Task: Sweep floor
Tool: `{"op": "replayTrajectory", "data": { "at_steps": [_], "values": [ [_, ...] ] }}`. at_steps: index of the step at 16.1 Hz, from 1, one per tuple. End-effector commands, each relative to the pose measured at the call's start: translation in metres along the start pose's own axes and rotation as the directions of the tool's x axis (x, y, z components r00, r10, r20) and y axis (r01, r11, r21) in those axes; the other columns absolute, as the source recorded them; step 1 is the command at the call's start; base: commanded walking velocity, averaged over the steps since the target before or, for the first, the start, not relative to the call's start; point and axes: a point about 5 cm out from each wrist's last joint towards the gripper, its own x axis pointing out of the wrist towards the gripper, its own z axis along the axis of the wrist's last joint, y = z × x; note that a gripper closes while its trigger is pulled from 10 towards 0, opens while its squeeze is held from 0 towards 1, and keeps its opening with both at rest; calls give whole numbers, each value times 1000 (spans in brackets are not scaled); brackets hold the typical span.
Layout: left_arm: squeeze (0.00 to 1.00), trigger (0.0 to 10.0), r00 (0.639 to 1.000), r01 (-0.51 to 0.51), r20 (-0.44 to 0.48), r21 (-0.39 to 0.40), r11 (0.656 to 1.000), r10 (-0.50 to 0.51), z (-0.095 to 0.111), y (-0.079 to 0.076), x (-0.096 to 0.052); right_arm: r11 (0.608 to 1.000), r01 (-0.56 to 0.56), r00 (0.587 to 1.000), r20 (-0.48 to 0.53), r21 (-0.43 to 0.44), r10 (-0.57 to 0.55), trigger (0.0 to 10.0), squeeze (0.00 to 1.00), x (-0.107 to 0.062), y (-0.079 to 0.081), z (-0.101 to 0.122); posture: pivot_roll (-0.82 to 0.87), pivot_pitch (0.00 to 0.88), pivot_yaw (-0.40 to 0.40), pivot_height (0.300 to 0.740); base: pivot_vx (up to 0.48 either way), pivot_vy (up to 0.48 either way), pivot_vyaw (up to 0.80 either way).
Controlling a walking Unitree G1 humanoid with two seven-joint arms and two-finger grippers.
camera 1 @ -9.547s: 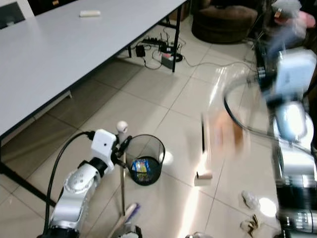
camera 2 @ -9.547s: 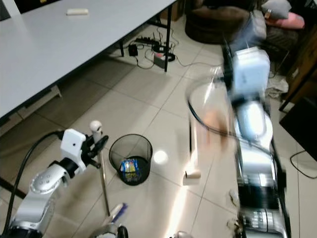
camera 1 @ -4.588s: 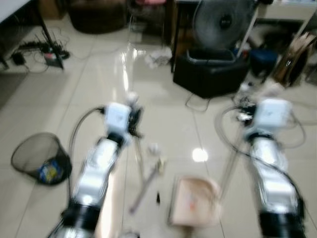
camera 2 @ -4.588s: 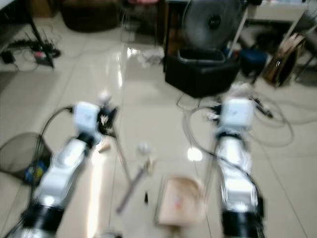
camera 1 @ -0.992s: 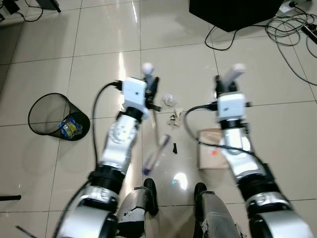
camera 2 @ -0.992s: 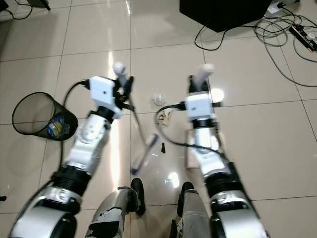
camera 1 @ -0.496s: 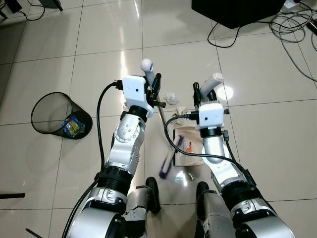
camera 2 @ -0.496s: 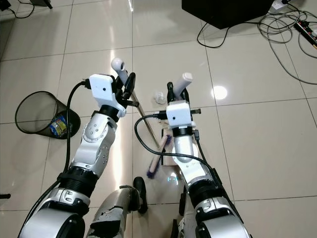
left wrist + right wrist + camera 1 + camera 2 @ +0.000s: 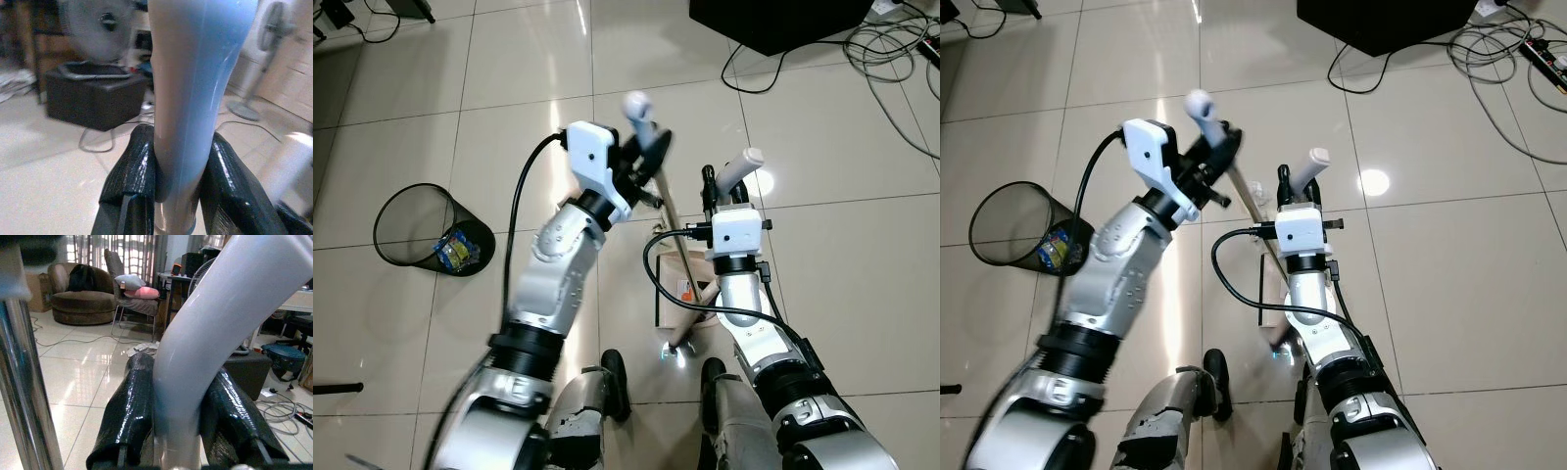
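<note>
You're looking down on a glossy tiled floor (image 9: 431,117), with a black box (image 9: 783,20) and loose cables (image 9: 891,49) at the far edge. To your left stands a black mesh bin (image 9: 421,230) with a coloured wrapper inside (it sits well apart from both arms).

Your left gripper (image 9: 651,157) is raised over the floor ahead of you, fingers (image 9: 132,181) clamped on the broom (image 9: 668,211) near its rounded white top. The broom's shaft slants down and toward you, crossing the dustpan (image 9: 680,289) to end near the robot's feet; its head is too blurred to make out.

Your right gripper (image 9: 729,186) sits just beside the left one, fingers (image 9: 129,416) closed tight on the dustpan's white handle (image 9: 739,171). The pan lies flat on the tile below that wrist, beige with a dark rim, partly hidden by the arm. You can see a small orange mark on the pan.
</note>
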Motion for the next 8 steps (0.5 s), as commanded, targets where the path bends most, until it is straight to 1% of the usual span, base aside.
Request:
{"op": "replayTrajectory", "data": {
  "at_steps": [1, 2, 3, 5, 6, 7, 8],
  "values": [
    [0, 10000, 997, 69, 22, 14, 998, -70, 10, -1, -2, 1000, -14, 994, -106, -4, 14, 10000, 0, -19, 2, -17, 175, 339, 152, 740, 0, 0, 0],
    [0, 10000, 995, 93, 18, 24, 995, -94, 14, 1, -3, 1000, -8, 994, -109, -6, 8, 10000, 0, -20, 0, -18, 170, 329, 148, 740, 0, 0, 0],
    [0, 10000, 991, 134, 20, 38, 990, -135, 23, 7, -5, 1000, 4, 994, -112, -10, -5, 10000, 0, -21, -5, -19, 165, 317, 146, 740, 0, 0, 0],
    [0, 10000, 989, 142, 43, 47, 989, -144, 35, 17, -5, 1000, 11, 993, -117, -15, -13, 10000, 0, -21, -8, -21, 162, 309, 143, 740, 0, 0, 0],
    [0, 10000, 989, 134, 57, 86, 987, -139, 47, 32, -7, 1000, 24, 992, -120, -20, -26, 10000, 0, -21, -13, -22, 156, 300, 139, 740, 0, 0, 0],
    [0, 10000, 991, 117, 58, 117, 986, -125, 54, 44, -10, 999, 36, 992, -123, -22, -38, 10000, 0, -22, -17, -23, 150, 290, 133, 740, 0, 0, 0],
    [0, 10000, 996, 67, 49, 139, 988, -74, 55, 58, -14, 998, 50, 989, -136, -24, -53, 10000, 0, -23, -21, -25, 142, 277, 127, 740, 0, 0, 0]
  ]
}}
